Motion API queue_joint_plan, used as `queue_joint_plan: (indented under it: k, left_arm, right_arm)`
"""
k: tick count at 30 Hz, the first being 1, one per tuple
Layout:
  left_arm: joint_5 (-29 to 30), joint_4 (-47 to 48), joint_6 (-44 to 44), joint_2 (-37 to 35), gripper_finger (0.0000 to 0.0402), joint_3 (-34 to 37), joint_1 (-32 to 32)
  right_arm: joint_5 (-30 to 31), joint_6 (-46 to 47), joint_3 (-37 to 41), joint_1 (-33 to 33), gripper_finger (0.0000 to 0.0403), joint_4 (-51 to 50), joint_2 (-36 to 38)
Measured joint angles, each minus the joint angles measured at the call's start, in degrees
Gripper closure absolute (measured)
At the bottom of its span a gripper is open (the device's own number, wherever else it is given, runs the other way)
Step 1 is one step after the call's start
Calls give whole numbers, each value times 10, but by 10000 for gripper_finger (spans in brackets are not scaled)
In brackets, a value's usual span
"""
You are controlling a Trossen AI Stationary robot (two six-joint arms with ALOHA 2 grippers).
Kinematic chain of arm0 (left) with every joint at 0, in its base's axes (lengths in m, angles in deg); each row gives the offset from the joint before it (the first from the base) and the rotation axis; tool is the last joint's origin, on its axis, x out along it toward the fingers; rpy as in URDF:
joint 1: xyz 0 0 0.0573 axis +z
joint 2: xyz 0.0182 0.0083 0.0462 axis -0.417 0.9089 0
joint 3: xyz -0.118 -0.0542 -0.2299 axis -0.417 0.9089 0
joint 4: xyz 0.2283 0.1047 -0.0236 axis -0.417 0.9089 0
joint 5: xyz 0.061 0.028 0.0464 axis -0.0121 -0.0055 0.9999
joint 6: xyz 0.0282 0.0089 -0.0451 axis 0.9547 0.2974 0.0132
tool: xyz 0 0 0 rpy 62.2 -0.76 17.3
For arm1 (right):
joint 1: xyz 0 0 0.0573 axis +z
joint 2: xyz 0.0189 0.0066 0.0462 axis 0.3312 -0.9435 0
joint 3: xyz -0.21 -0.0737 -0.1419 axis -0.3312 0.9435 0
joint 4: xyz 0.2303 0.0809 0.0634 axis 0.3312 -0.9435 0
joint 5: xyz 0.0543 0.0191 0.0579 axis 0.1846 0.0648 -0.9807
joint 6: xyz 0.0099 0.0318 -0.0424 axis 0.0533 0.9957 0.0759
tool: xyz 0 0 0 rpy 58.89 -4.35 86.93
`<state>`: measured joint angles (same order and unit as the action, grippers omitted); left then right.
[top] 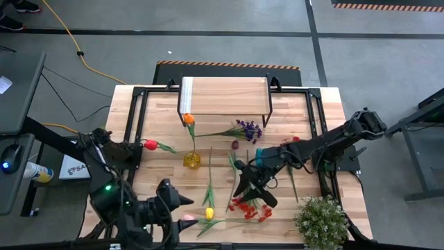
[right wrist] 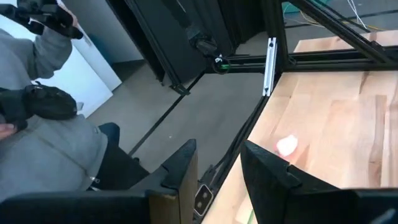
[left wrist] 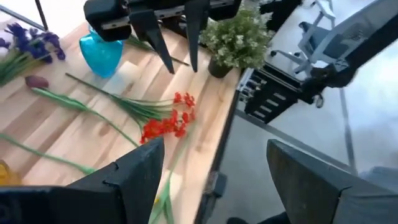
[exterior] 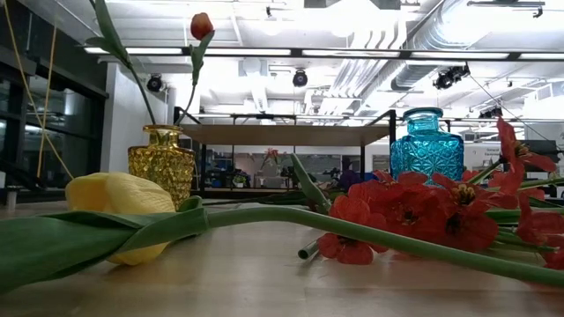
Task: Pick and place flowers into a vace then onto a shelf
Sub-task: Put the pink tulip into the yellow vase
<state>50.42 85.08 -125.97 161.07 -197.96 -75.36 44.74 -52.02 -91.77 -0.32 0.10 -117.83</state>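
A yellow glass vase (top: 192, 160) stands mid-table with an orange tulip (top: 189, 119) in it; the low view shows the vase (exterior: 163, 158) too. A blue vase (left wrist: 101, 53) stands by my right arm. On the table lie a red spray (top: 250, 207), yellow tulip (top: 209, 213), pink tulip (right wrist: 286, 145), red tulip (top: 150, 144), purple spray (top: 248, 128) and dark tulip (top: 234, 144). The shelf (top: 224, 95) stands at the far edge. My right gripper (top: 253, 194) hovers part open over the red spray (left wrist: 165, 121). My left gripper (top: 179, 200) is open near the near-left edge, holding nothing.
A bushy potted plant (top: 321, 221) stands at the near right corner. Black frame rails (top: 135, 118) run along both table sides. A person in grey (right wrist: 43, 124) sits beyond the near-left edge. Bare wood shows between the shelf and the vases.
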Motion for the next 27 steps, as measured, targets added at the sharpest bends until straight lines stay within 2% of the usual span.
queue_joint_plan:
  k: [5,15,22,27]
  left_arm:
    - [2,11,-14,10,85,0,-14]
    - [-4,0,-106,45,85,0,-67]
    - [15,-24,-120,66,85,0,-98]
    - [13,-23,-129,73,85,-1,-110]
  right_arm:
    - [28,3,0,14,288,24,0]
    - [34,6,0,57,289,130,0]
    - [128,8,-3,120,289,169,0]
    - [209,7,-47,170,289,65,-6]
